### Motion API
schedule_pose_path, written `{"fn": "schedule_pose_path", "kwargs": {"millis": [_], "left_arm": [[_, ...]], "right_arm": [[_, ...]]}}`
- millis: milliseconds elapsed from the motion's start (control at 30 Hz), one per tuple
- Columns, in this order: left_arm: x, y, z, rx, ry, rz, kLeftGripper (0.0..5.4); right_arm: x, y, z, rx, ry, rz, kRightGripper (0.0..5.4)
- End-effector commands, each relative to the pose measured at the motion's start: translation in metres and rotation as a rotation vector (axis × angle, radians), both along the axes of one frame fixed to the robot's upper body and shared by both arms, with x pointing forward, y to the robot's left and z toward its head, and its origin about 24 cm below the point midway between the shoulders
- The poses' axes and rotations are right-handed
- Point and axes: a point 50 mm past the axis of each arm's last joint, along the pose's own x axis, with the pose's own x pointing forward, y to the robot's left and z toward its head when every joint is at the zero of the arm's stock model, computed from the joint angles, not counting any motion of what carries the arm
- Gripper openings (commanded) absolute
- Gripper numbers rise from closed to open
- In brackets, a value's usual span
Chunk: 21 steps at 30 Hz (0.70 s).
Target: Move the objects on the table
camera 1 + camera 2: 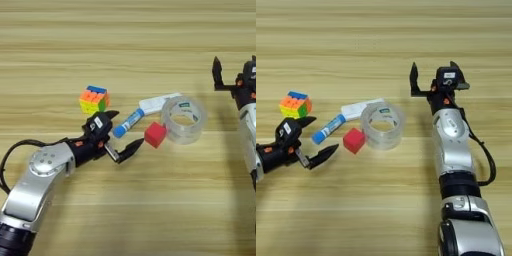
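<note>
The left claw (124, 131) hangs spread, empty, at nine o'clock of the red cube (155, 134), with the glue stick (128, 123) just above its lower finger. Closing here would draw the fingers away from both cubes. The right claw (436, 75), spread, idles at two o'clock. The wooden table (125, 40) leaves free room.

Silver arm shells; black hands, orange accents; black cables
</note>
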Motion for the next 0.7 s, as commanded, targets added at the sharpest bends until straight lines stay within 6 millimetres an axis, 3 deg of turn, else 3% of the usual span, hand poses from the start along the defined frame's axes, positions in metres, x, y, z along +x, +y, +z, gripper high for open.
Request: {"fn": "schedule_pose_path", "kwargs": {"millis": [33, 433, 700], "left_arm": [[0.001, -0.007, 0.004, 0.001, -0.014, -0.044, 5.38], [0.017, -0.031, 0.010, -0.032, -0.003, -0.128, 5.38], [0.031, -0.035, 0.001, -0.034, 0.036, -0.098, 5.38]], "right_arm": [[0.002, 0.003, 0.006, -0.001, -0.017, 0.002, 5.40], [0.000, 0.002, 0.006, -0.004, -0.019, -0.003, 5.40], [-0.002, 0.001, 0.007, -0.003, -0.026, -0.010, 5.40]]}}
